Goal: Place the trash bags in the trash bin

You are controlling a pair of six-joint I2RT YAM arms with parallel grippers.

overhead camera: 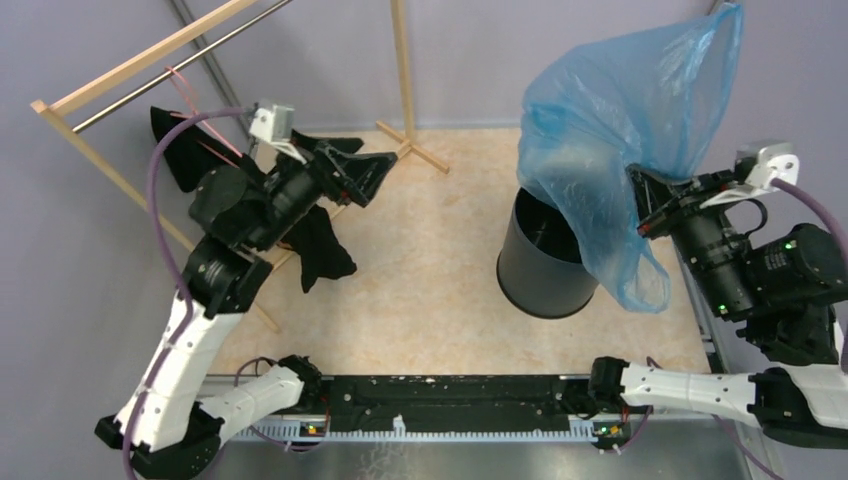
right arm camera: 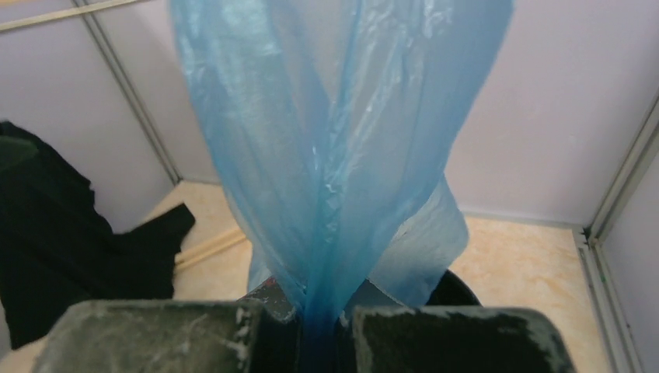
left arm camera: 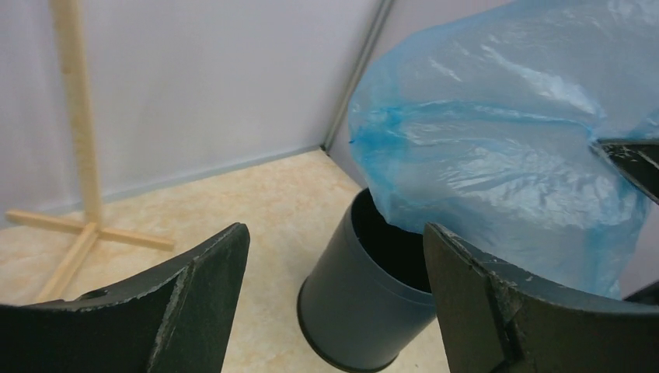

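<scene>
The light-blue trash bag (overhead camera: pixel 625 110) billows at the right of the bench (overhead camera: pixel 430 260), hanging over the open dark trash bin (overhead camera: pixel 540 275) and hiding part of its rim. The right pincer (right arm camera: pixel 322 330) is clamped on a gathered fold of the bag. The left pincer (left arm camera: pixel 336 233), jaws apart and holding nothing, is well left of the bin.

we see a robotics lab test cell: plain lilac partition walls (overhead camera: pixel 470 50) in metal framing (right arm camera: pixel 128 85) close off the far edge and sides of a beige table (overhead camera: pixel 430 260), a white left arm (overhead camera: pixel 185 345) and right arm (overhead camera: pixel 690 385) bolted at its near edge, purple cables (overhead camera: pixel 160 190) trailing.
</scene>
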